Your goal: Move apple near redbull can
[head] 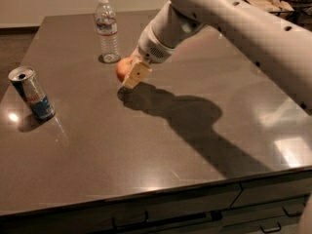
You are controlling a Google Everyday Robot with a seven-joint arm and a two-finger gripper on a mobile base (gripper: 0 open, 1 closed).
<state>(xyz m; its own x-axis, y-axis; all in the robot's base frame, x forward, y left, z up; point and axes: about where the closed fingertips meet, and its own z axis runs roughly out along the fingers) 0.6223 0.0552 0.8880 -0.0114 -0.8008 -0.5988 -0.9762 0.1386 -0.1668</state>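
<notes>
- Gripper [131, 76] sits over the back-centre of the countertop [146, 169], just in front of the water bottle [107, 32]; the arm [229, 18] reaches in from the right
- Claw state: the tan fingers [137, 73] are closed onto the apple [121, 68], one pad across its near side; the far finger is hidden behind the fruit
- Apple location: in the claw, apparently lifted clear of the surface, since its shadow [130, 94] falls apart from it, lower on the countertop
- Judged reason for the lift: carrying it raised avoids rolling or dragging a round fruit across the top
- Redbull can [34, 95] stands upright near the left edge, well apart from the apple
- Path note: the bottle stands behind the apple rather than between it and the can, so a leftward, forward carry looks unobstructed
- Step in hand (judgement): transport; set-down beside the can not yet done
- Risk: lowering too close could tip the slim can, so leave a gap
</notes>
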